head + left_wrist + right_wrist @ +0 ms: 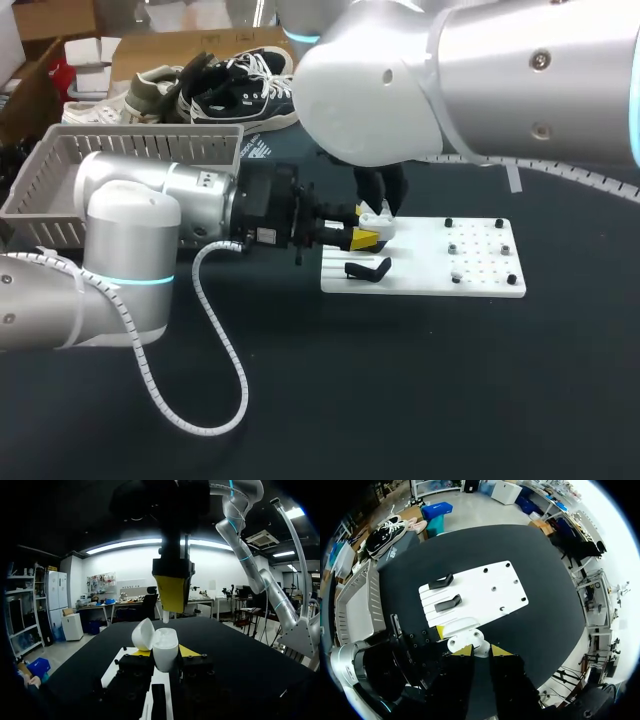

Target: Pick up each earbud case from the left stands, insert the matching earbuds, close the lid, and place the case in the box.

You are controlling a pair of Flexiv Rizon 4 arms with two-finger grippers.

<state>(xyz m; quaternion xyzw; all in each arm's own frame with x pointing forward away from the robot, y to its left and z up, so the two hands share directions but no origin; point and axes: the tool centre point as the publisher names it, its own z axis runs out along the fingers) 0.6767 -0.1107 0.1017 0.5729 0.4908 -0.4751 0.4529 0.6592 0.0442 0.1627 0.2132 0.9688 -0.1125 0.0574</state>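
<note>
Left end effector (pixel 165 654) clamps the open white earbud case (pixel 165 642) upright (lid (pixel 143 634) aside) so the right end effector (pixel 481 651), pinching a white earbud (pixel 165 616), can insert it.

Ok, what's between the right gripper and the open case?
A white earbud, pinched in the right gripper, hangs just above the open case that the left gripper holds. The left wrist view shows it.

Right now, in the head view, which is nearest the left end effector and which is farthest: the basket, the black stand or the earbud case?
1. The case: held in the left end effector itself.
2. The stand: just beside it, on the white board.
3. The basket: farthest, at the table's back left.
</note>
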